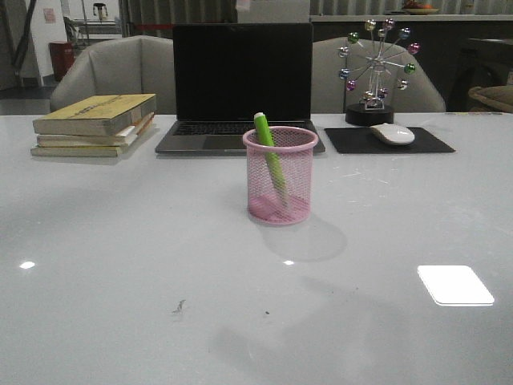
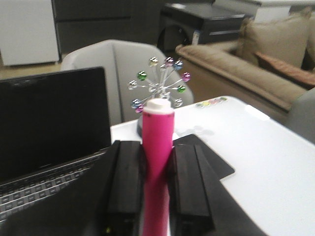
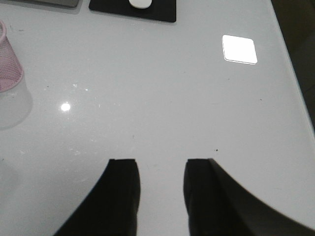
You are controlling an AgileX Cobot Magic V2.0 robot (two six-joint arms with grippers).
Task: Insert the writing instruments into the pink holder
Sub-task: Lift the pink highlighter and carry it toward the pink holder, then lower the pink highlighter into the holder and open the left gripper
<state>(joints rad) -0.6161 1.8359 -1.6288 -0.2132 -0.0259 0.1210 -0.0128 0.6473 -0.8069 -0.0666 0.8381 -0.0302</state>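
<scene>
While the table (image 1: 120, 281) is bare in front, pink holder (image 1: 280, 175) stands upright mid-table, just ahead of the laptop (image 1: 240, 84), with the green marker (image 1: 270, 156) already in it, leaning, tip poking above the rim

Left gripper (image 2: 158, 191) is clenched on the pink marker (image 2: 157, 162); marker's long axis runs crosswise to the fingers (image 2: 127, 187), pale cap end up. Its camera looks level across the laptop and the ball ornament (image 2: 158, 87), so the marker looks roughly upright, lower end pointing down. Holder isn't in the left wrist view, so I can't tell its offset from that claw

Right gripper (image 3: 161, 172) is released, jaws apart, holding nothing, hovering over bare table with the holder at the edge of its view, well apart

Key relation, my read: holder mouth faces up, marker is already about vertical, so left arm needs to get above the rim and lower the marker in before release
</scene>
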